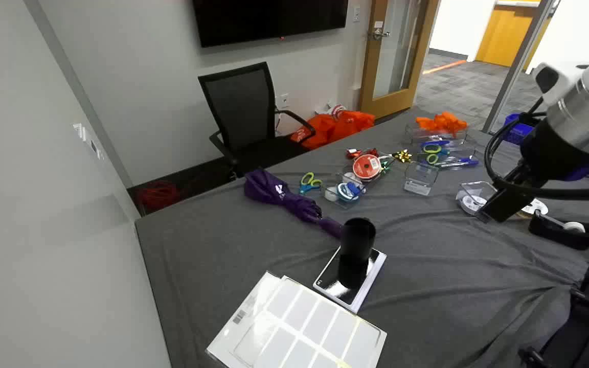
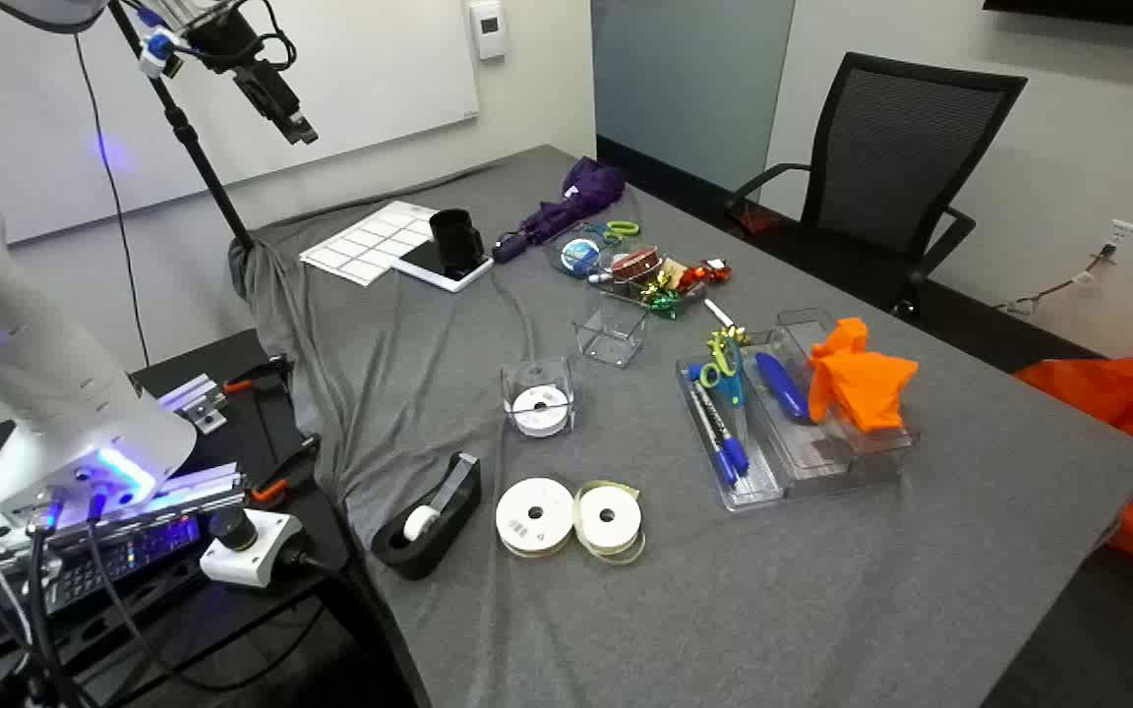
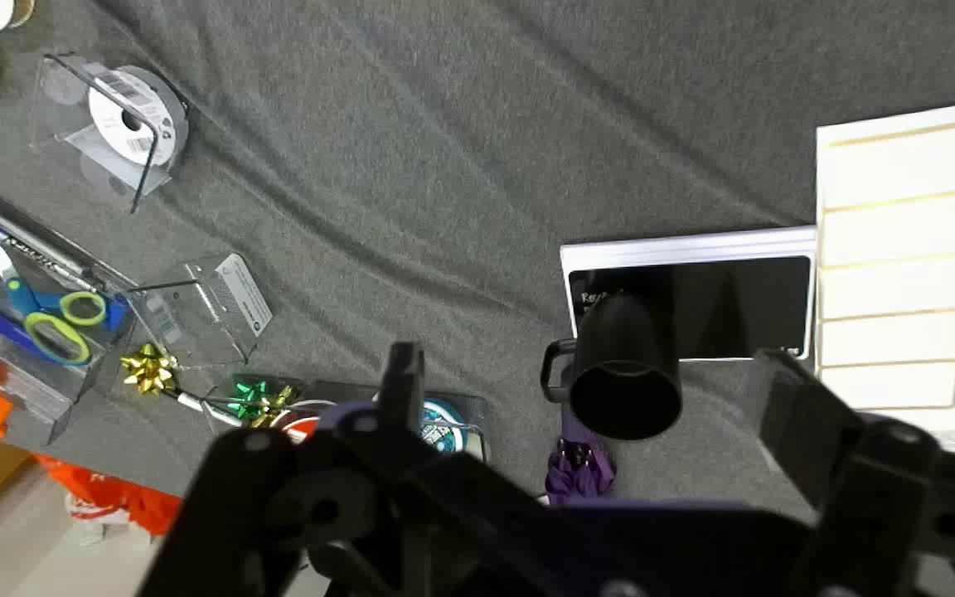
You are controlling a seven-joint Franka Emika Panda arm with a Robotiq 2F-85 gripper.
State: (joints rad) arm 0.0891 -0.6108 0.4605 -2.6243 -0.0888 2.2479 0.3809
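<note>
The end effector is hanging wide and empty, well above the table; the black mug is standing on a flat box, its finger-facing handle probably calling for a turned approach.

This looks like an office meeting room: a mesh-backed desk chair stands by a cloth-covered table, a flat screen and a whiteboard hang on the walls, and a glass-paned door stands near a carpeted corridor.
</note>
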